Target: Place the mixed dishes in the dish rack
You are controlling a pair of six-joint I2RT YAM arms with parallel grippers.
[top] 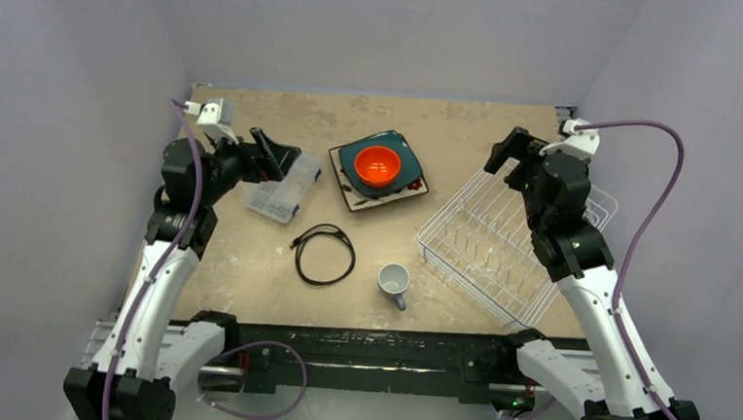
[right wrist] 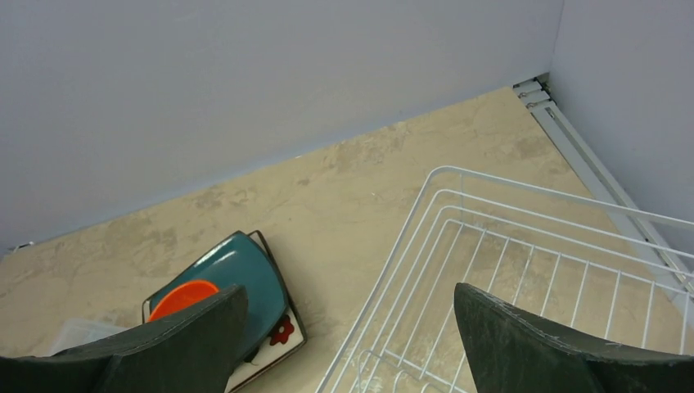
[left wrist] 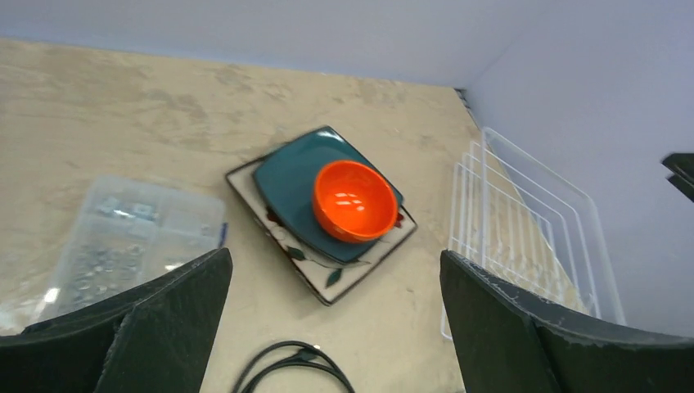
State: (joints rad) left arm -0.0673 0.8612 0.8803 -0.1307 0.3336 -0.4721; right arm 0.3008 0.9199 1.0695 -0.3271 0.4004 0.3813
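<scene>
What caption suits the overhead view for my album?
Left gripper and right gripper hang open; orange bowl sits on teal plate, mug stands alone, dish rack unloaded.

Orange bowl (left wrist: 353,201), dark teal plate (left wrist: 286,184), cream dark-rimmed plate (left wrist: 327,280) patterned with red flowers and leaves; white rack (top: 483,241); grey-blue mug (top: 393,279).

Open table (top: 449,156) between orange bowl (top: 378,166) and dish rack (top: 478,241), cable (top: 322,283) (coiled flat) beside grey-blue mug (top: 394,280)
</scene>
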